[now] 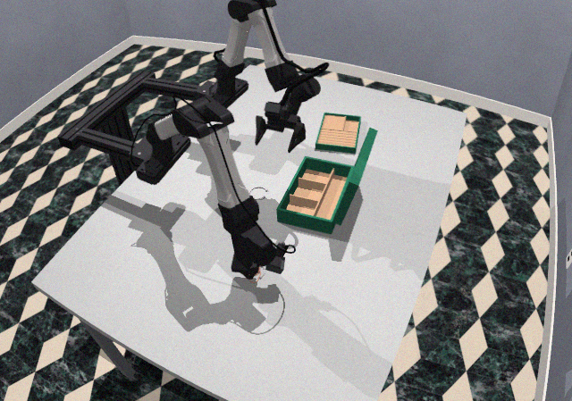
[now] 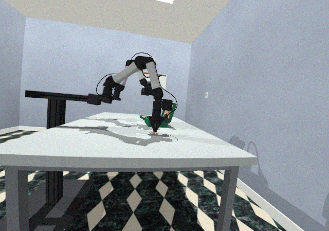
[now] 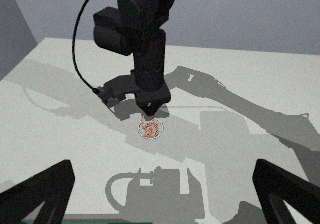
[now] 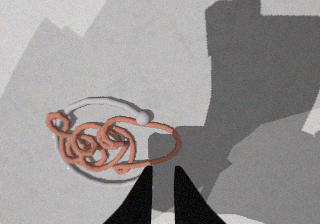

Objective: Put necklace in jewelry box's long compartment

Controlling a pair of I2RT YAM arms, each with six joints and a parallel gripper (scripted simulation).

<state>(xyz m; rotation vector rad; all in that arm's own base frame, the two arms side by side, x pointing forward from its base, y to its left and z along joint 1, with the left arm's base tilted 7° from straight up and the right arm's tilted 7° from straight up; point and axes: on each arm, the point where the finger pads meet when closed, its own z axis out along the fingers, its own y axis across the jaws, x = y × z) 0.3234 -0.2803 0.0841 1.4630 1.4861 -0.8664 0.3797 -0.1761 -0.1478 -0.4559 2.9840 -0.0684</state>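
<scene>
The orange necklace (image 1: 257, 275) (image 2: 153, 132) (image 3: 151, 130) (image 4: 107, 136) lies tangled on the table, overlapping a silver bangle (image 4: 102, 100). One necklace loop extends toward my right gripper (image 2: 155, 131) (image 3: 151, 114) (image 4: 164, 169), whose fingertips are nearly together with nothing seen between them. The bangle's lower end passes by the left fingertip. Another bangle (image 1: 258, 187) lies left of the green jewelry box (image 1: 305, 224) (image 2: 148, 122). The box is open; its long compartment (image 1: 333, 191) is empty. My left gripper (image 1: 273, 147) (image 3: 163, 168) is open and empty, above the table left of the box.
A small green-rimmed tray (image 1: 337, 149) with narrow slots lies behind the box. The raised box lid (image 1: 365, 152) (image 2: 174, 108) stands along the box's far long side. The right arm hangs over the necklace; arm shadows cross the table.
</scene>
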